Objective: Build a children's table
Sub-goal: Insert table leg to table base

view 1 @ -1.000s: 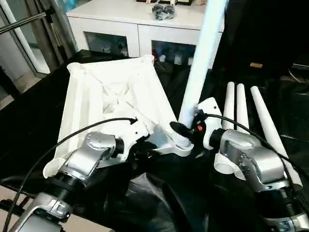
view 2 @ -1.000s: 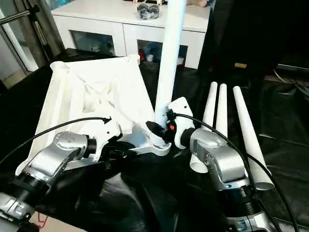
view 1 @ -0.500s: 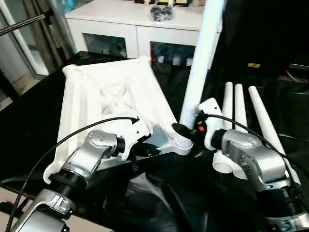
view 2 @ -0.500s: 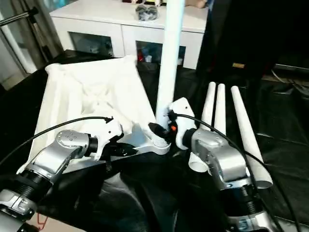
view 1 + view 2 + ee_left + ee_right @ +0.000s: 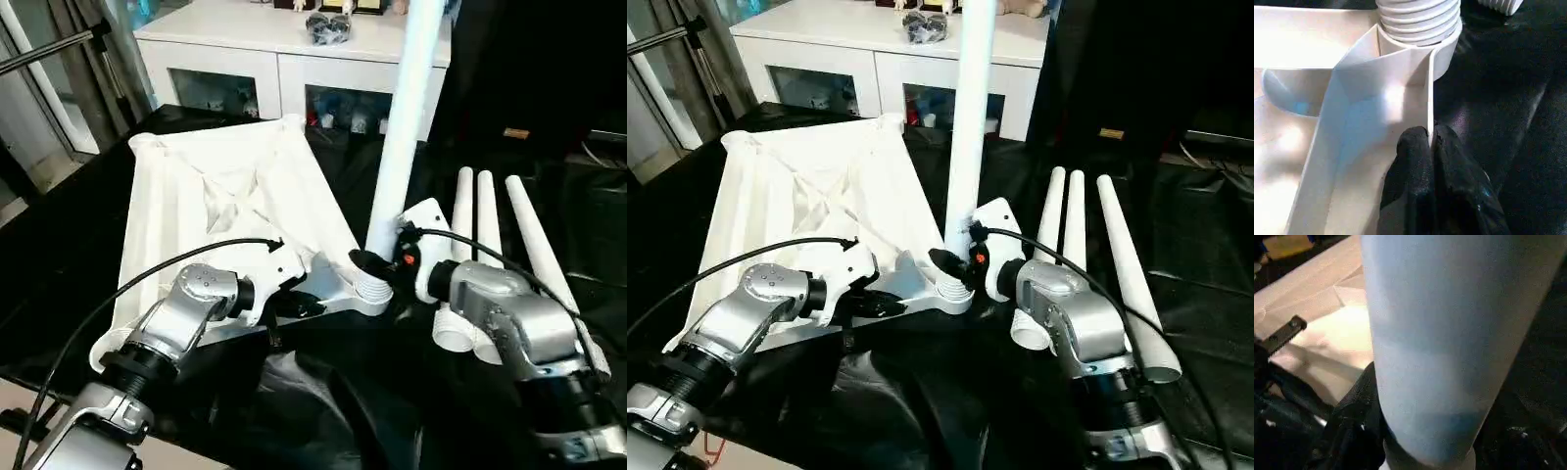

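Left eye view: left gripper (image 5: 306, 305) pinches tabletop (image 5: 216, 211); right gripper (image 5: 377, 266) clasps one leg (image 5: 404, 127); three legs (image 5: 490, 245) lie.

My forearms: silver metal, rounded casings, ribbed black collars near elbow ends. White housing at each wrist. Left pincer (image 5: 294, 305): two black fingers (image 5: 1415, 161), matte, rounded tips. Right pincer (image 5: 370, 264): black fingers too, small orange-red mark on black part at their base. Thin black cable loops from each wrist housing back along forearm; left cable arcs wide, right one curves over silver casing. Dark ring joints between silver segments.
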